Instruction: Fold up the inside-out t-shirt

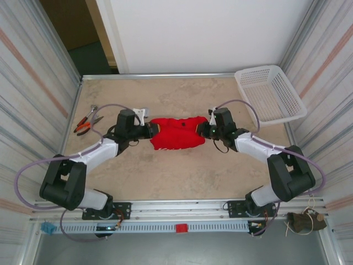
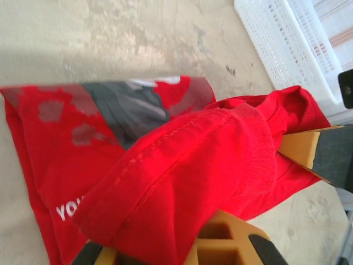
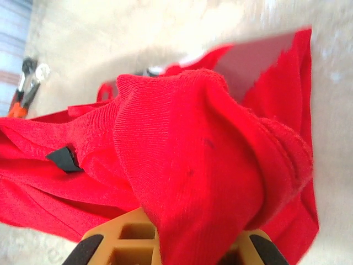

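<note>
We are pinching the shirt (image 1: 176,133) at mid-table, left gripper (image 1: 150,130) and right gripper (image 1: 205,130) each clamping one end. Bare table (image 1: 176,176) is lying all round, basket (image 1: 270,94) and pliers (image 1: 85,121) sitting well apart; bunched cloth is hiding our jaws.

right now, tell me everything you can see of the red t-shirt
The t-shirt is bright red soft knit cloth, bunched and wrinkled into a short band in the middle of the table. The left wrist view shows a stitched hem, a grey printed graphic and white lettering starting "YOU". The left jaws are shut on its left end, the right jaws on its right end, cloth draped over both. Part of it seems to lie on the table.
</note>
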### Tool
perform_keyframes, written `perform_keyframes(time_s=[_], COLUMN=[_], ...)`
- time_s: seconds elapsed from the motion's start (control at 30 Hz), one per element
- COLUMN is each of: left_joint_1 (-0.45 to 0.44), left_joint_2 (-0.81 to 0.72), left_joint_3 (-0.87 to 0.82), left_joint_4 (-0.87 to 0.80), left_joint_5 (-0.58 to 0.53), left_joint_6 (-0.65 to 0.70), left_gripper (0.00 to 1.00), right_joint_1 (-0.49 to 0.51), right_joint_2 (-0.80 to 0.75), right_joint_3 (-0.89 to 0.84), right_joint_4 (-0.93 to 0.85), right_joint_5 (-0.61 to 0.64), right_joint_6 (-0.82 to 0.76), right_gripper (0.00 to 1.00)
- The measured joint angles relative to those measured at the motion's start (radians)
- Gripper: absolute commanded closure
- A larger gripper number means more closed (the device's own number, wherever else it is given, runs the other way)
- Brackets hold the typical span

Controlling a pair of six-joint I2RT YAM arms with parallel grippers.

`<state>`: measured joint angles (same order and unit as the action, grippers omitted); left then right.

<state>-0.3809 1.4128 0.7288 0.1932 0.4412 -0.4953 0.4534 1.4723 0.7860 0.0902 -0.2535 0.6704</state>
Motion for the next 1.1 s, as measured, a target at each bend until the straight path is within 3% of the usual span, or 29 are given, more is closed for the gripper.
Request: perform_keyframes(time_s=[0.27,0.57,0.6,0.67,0.73,0.8,0.87,0.97,1.1], left_joint_1=[0.014,0.015,0.015,0.015,0.017,0.028,0.040,0.060,0.080], left_joint_2=[0.210,0.346,0.345,0.345,0.345,0.345,0.345,0.327,0.213], left_joint_3=[0.145,0.167,0.167,0.167,0.167,0.175,0.200,0.235,0.235], left_joint_4=[0.025,0.030,0.031,0.040,0.039,0.019,-0.018,-0.064,-0.132], left_joint_5=[-0.073,-0.112,-0.116,-0.126,-0.138,-0.145,-0.152,-0.160,-0.160], left_joint_6=[0.047,0.053,0.053,0.050,0.049,0.050,0.050,0.058,0.046], left_gripper=[1.00,1.00,1.00,1.00,0.74,0.48,0.39,0.30,0.26], right_joint_1=[-0.044,-0.053,-0.056,-0.065,-0.076,-0.090,-0.101,-0.111,-0.106], right_joint_2=[0.193,0.321,0.339,0.371,0.386,0.380,0.353,0.254,0.085], right_joint_3=[0.159,0.200,0.216,0.253,0.282,0.290,0.284,0.245,0.198], right_joint_4=[0.041,0.025,0.019,0.005,-0.018,-0.031,-0.053,-0.086,-0.121], right_joint_5=[0.030,0.048,0.044,0.032,0.026,0.026,0.031,0.038,0.014], right_joint_6=[-0.025,-0.026,-0.026,-0.028,-0.036,-0.043,-0.040,-0.031,-0.014], right_gripper=[1.00,1.00,0.94,0.71,0.55,0.48,0.45,0.55,0.85])
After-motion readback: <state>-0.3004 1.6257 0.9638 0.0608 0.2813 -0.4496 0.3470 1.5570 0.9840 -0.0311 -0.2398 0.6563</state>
